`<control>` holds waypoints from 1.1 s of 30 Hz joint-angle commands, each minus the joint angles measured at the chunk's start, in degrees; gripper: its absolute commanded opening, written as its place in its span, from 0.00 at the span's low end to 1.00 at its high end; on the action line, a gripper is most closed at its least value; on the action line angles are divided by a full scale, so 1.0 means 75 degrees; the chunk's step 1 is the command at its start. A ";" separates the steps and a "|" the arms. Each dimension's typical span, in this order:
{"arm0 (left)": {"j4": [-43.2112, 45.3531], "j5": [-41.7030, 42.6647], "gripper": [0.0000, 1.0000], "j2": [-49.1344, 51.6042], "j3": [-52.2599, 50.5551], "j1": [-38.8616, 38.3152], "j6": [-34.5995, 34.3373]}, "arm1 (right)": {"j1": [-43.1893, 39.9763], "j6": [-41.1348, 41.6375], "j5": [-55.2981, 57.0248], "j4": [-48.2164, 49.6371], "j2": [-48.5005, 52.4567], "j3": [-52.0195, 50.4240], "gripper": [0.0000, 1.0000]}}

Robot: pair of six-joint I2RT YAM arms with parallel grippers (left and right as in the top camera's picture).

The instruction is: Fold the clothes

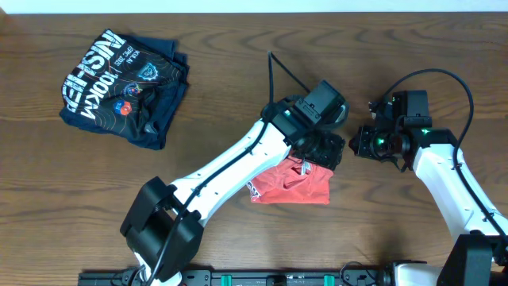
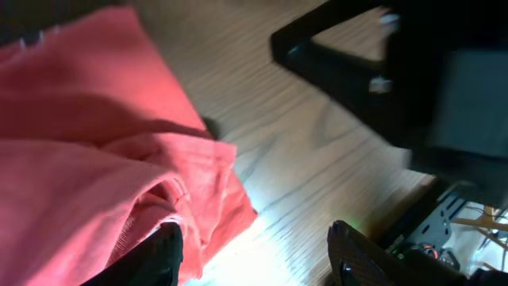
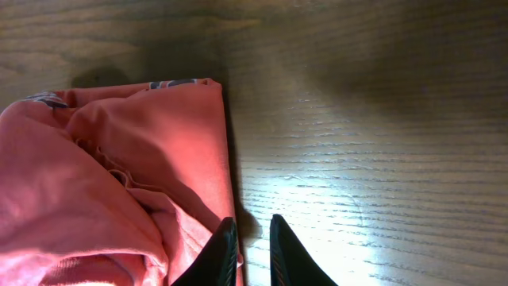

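Note:
The orange-red T-shirt (image 1: 291,186) lies bunched in a small folded heap on the wooden table, just right of centre. It fills the left of the left wrist view (image 2: 79,151) and of the right wrist view (image 3: 119,183). My left gripper (image 1: 321,149) hovers over the shirt's far right corner. It is part open, with one finger above the cloth edge and the other above bare wood. My right gripper (image 1: 355,144) is just right of the shirt. Its fingers (image 3: 252,250) are nearly together and hold nothing, beside the shirt's right edge.
A dark navy folded shirt (image 1: 123,87) with white lettering lies at the far left of the table. The two arms are close together above the orange-red shirt's right side. Bare wood (image 3: 381,159) lies right of the shirt.

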 commanded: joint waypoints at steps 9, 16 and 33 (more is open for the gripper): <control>-0.2250 -0.3308 0.65 -0.1148 0.0574 0.0525 0.0740 | 0.0799 -0.2425 -0.2241 -0.0020 -0.0105 -0.0055 0.24; -0.2850 -0.3774 0.71 -0.2428 0.0664 0.1728 0.0734 | 0.2579 -0.3025 -0.1416 -0.0009 -0.0157 0.0015 0.36; -0.3305 -0.3777 0.71 -0.2681 0.0656 0.2731 0.0743 | 0.4809 0.2506 0.1110 -0.0495 -0.0396 0.0965 0.52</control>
